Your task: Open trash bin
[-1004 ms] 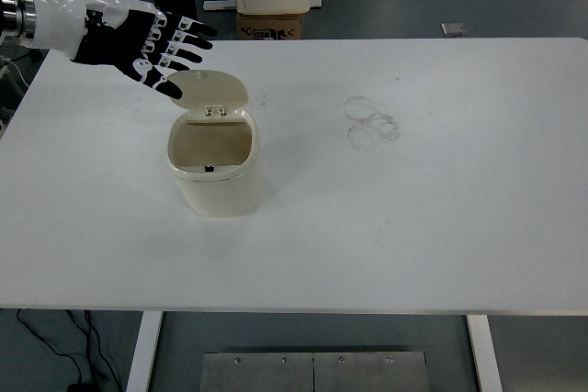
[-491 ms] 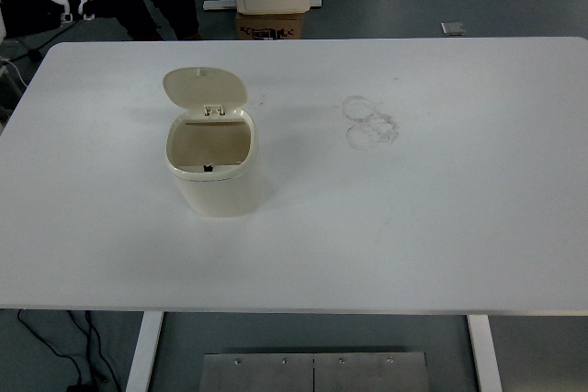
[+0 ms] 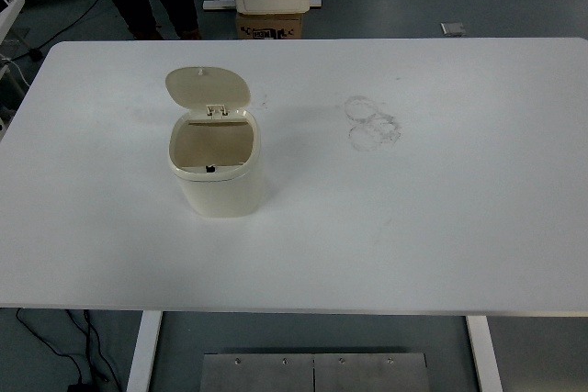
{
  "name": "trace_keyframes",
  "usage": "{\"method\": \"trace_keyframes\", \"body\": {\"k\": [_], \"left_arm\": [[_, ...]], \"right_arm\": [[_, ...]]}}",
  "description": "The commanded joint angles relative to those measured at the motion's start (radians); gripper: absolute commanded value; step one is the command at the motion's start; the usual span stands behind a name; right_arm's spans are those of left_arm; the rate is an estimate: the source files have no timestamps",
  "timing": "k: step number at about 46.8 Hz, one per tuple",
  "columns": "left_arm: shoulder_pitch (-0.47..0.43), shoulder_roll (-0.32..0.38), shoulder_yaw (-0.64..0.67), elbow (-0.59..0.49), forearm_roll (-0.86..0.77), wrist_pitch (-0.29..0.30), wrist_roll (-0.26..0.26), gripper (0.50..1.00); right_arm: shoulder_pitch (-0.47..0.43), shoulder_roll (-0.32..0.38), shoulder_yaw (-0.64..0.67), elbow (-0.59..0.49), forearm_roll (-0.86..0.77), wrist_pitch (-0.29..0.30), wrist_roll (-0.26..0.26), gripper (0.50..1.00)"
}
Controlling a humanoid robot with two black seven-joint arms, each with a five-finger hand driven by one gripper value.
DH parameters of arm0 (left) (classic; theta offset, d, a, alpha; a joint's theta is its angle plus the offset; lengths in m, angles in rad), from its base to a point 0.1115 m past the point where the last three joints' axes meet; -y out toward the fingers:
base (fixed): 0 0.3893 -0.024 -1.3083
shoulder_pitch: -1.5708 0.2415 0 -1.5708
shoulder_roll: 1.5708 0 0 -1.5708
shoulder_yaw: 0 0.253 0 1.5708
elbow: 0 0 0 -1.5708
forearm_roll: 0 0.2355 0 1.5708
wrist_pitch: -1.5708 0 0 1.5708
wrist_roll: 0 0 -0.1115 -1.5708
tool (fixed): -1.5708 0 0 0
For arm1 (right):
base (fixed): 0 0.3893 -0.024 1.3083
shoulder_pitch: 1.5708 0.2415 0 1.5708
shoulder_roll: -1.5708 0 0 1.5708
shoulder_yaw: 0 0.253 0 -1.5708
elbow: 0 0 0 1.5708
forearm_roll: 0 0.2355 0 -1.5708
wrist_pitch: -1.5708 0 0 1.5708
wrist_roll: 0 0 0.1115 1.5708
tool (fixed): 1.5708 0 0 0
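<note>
From my head view, the little cream trash bin (image 3: 217,164) stands on the left part of the white tabletop (image 3: 441,208). Its lid (image 3: 208,87) is tipped up at the back, and I can look right down into the bin. So I think the opening job is done, and no next move is needed. Neither robot hand of mine shows here, so I cannot tell if they are spread or curled. Nothing touches the bin.
</note>
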Motion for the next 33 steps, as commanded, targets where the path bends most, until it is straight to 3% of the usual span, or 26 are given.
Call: {"method": "trace_keyframes", "body": {"k": [1,16,33], "left_arm": [[0.034,-0.024,-0.043,0.058,0.000,-0.006,0.000,1.000],[0.142,-0.084,-0.175,0.137,-0.018,-0.038,-0.002,1.000],[0.189,-0.122,-0.181,0.164,-0.079,-0.045,-0.004,1.000]], "right_arm": [[-0.001,0.000,0.000,0.000,0.000,0.000,0.001,0.991],[-0.001,0.000,0.000,0.000,0.000,0.000,-0.001,0.991],[-0.001,0.000,0.000,0.000,0.000,0.000,-0.001,0.991]]}}
